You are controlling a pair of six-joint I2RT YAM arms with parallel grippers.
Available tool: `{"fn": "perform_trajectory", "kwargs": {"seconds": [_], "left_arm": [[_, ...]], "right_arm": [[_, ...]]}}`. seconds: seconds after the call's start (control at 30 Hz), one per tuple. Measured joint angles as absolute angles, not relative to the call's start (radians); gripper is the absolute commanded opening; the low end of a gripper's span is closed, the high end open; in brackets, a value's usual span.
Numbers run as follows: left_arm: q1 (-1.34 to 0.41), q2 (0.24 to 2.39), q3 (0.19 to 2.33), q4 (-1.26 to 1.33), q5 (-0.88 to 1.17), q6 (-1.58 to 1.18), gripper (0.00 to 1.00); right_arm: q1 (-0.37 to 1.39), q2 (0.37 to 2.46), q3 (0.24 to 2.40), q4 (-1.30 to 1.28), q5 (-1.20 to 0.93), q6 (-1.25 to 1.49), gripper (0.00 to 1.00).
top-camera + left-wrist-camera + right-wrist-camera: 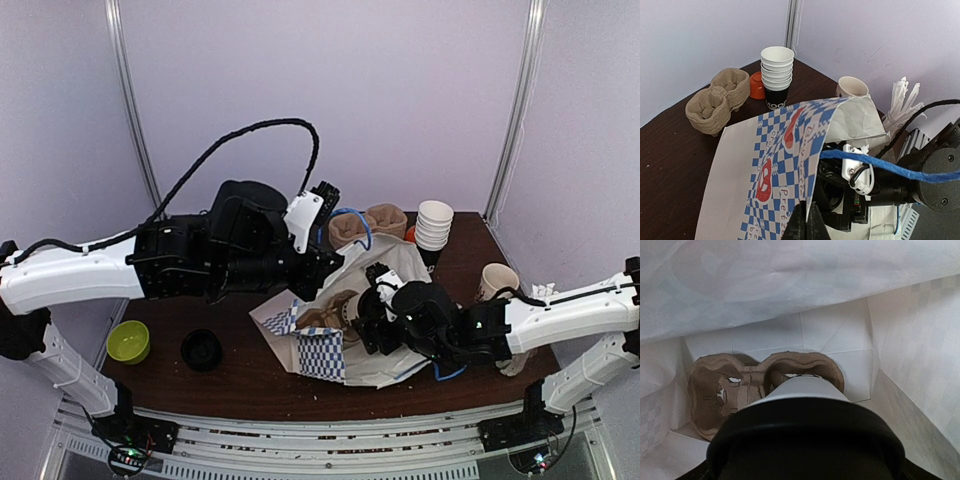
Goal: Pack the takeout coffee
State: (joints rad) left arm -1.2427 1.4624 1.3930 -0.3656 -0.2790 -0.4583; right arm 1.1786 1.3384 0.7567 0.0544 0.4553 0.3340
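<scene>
In the right wrist view, the takeout coffee (801, 388) fills the foreground, black lid toward the camera. Its base points into the right well of a brown pulp carrier (715, 385) at the bottom of the white paper bag (790, 290). My right gripper (362, 325) reaches into the bag's mouth and holds the cup; the lid hides its fingers. My left gripper (807, 220) is shut on the upper edge of the blue-checkered bag (740, 165) and holds the mouth open. In the top view it (322, 268) is above the bag (395, 258).
A stack of lidless paper cups (433, 225) and a spare pulp carrier (368, 222) stand at the back. A cream cup (497, 280) and wrapped straws (900, 102) are at the right. A green bowl (128, 341) and a black lid (201, 349) lie front left.
</scene>
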Motion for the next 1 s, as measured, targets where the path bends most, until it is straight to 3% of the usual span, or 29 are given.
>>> {"fn": "perform_trajectory", "kwargs": {"seconds": [1.0], "left_arm": [[-1.244,1.492,1.39,-0.344,-0.208,-0.459,0.0]], "right_arm": [[1.114,1.502,0.768,0.264,0.373,0.392,0.83]]}}
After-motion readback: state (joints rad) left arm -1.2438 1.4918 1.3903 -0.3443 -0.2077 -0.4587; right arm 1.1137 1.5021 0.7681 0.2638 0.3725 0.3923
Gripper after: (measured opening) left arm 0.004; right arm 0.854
